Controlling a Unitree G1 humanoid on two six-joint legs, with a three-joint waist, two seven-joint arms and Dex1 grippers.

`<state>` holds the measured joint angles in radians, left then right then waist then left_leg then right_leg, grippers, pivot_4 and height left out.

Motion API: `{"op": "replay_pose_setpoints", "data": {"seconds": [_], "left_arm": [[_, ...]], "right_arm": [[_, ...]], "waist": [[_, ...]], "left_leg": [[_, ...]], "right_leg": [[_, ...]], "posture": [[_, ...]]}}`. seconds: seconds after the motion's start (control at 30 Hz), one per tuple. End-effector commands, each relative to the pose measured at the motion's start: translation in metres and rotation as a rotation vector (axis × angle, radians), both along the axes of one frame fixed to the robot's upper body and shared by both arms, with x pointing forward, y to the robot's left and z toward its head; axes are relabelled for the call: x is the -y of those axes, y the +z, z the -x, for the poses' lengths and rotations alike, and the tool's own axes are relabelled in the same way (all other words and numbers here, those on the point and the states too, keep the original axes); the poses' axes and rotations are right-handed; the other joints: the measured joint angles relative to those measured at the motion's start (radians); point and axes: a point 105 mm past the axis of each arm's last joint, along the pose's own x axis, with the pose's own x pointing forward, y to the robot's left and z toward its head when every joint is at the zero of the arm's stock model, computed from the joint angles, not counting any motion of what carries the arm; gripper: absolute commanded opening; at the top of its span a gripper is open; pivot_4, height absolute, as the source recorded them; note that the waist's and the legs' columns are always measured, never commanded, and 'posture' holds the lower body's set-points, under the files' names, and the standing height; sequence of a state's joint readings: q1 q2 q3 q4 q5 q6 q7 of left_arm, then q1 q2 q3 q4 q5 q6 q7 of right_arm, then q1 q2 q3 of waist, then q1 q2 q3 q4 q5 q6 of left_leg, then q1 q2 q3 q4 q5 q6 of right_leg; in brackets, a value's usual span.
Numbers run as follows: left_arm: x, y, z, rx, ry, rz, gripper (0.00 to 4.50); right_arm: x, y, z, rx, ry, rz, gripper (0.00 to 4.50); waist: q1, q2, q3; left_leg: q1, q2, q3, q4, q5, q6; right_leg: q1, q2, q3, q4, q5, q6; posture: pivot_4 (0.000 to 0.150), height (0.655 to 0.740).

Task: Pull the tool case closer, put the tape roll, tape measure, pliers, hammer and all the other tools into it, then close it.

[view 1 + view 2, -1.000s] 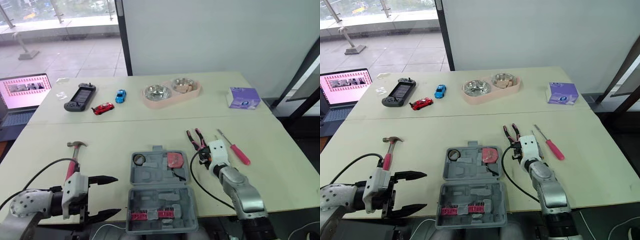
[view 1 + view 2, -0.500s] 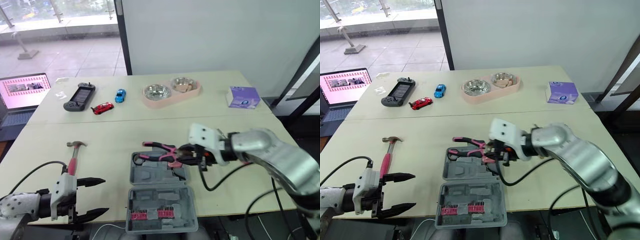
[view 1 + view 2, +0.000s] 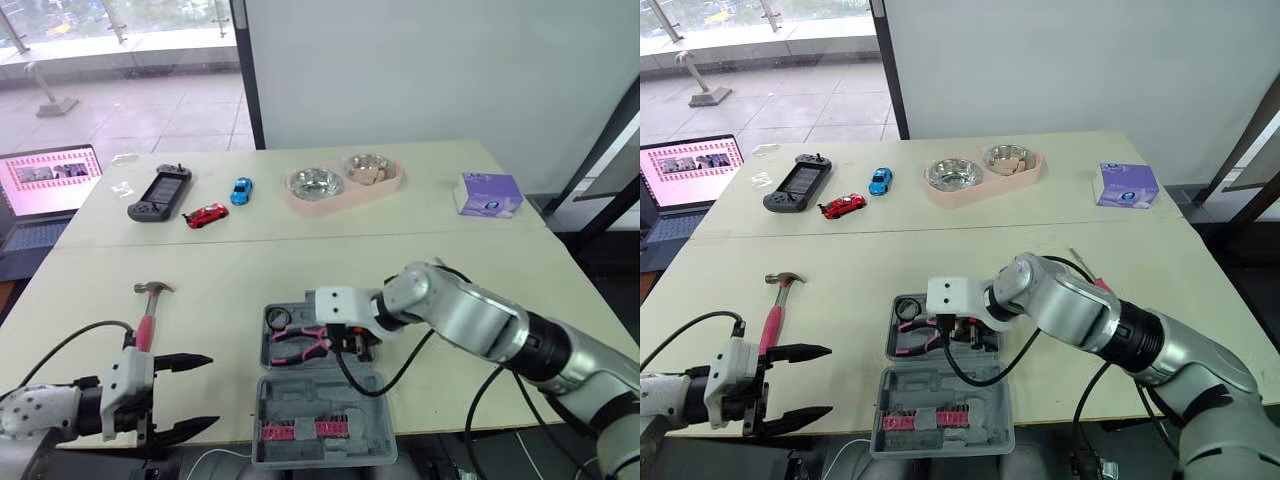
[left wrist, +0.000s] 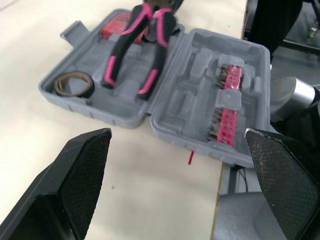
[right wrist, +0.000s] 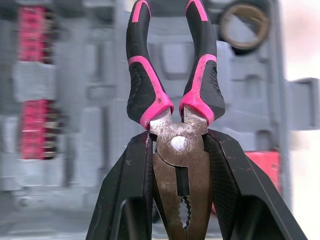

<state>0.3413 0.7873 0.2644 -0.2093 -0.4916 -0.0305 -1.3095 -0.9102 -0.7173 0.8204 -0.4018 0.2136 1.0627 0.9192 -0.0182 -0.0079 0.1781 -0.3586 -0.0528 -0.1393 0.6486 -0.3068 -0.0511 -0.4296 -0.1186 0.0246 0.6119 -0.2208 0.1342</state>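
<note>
The grey tool case (image 3: 322, 400) lies open at the table's front middle, with pink bits (image 3: 300, 432) in its near half. My right gripper (image 3: 343, 340) is shut on the head of the pink-and-black pliers (image 3: 298, 343), which are low over the far tray, handles pointing left. In the right wrist view its fingers (image 5: 125, 195) clamp the pliers (image 5: 150, 85). The tape roll (image 3: 278, 319) sits in the tray's far-left corner. The red tape measure (image 5: 262, 165) lies by the gripper. The hammer (image 3: 150, 308) lies on the table at left. My left gripper (image 3: 210, 392) hangs open near the front-left edge.
A screwdriver (image 3: 1099, 285) peeks out behind my right arm. On the far half of the table are a game controller (image 3: 160, 193), two toy cars (image 3: 205, 216), a pink double bowl (image 3: 343, 182) and a tissue box (image 3: 487, 194). A laptop (image 3: 45, 180) stands off the left side.
My right gripper took the pliers from the table at right, carried them left over the case and lowered them into the far tray. The left gripper drew back slightly and stays open.
</note>
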Motion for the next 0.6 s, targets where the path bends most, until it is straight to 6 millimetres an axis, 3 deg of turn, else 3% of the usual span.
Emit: {"op": "replay_pose_setpoints", "data": {"seconds": [0.03,0.6], "left_arm": [[0.001,0.007,-0.002,0.078,-0.023,0.017,4.50],[0.004,0.005,-0.005,0.087,-0.072,0.012,4.50]], "right_arm": [[-0.009,0.010,-0.002,0.036,0.040,-0.011,0.99],[-0.020,-0.022,-0.006,-0.018,0.023,0.025,0.99]], "waist": [[0.001,0.000,0.000],[-0.001,0.000,0.000]], "left_leg": [[0.000,0.000,0.000,0.000,0.000,0.000],[0.000,0.000,0.000,0.000,0.000,0.000]], "right_leg": [[0.000,0.000,0.000,0.000,0.000,0.000],[0.000,0.000,0.000,0.000,0.000,0.000]], "posture": [[0.150,0.7360],[0.150,0.7360]]}}
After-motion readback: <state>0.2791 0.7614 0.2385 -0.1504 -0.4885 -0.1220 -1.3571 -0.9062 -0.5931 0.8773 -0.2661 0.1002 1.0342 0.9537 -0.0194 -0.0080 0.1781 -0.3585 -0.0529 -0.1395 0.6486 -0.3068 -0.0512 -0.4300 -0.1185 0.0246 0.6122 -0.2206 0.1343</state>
